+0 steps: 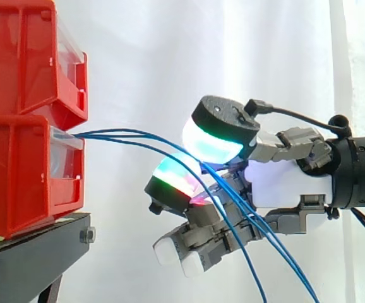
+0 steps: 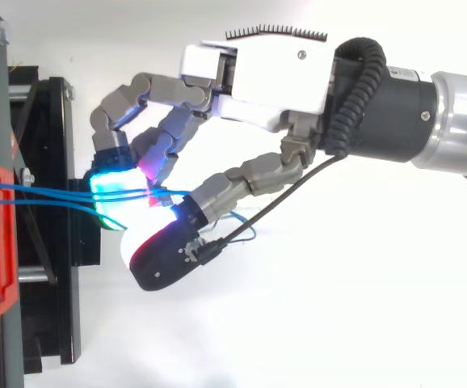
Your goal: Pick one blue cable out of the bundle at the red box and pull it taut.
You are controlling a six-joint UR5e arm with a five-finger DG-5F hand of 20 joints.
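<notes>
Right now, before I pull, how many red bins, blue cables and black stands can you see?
red bins: 2, stacked
blue cables: 3, as far as the strands can be told apart
black stand: 1
total: 6

blue cables [image 1: 100, 134] cut off at bottom edge, red bins [image 1: 18, 170] cropped left

The hand [image 2: 258, 73] is built on a white palm block, marked by one small dark screw and edged by a black comb-like strip. Grey segmented fingers [image 2: 169, 89] are capped by thick pads [image 1: 213, 144] glowing cyan, green and red under black shells. A black wrist [image 2: 395, 105] is followed by a silver arm section [image 2: 464, 137].
</notes>
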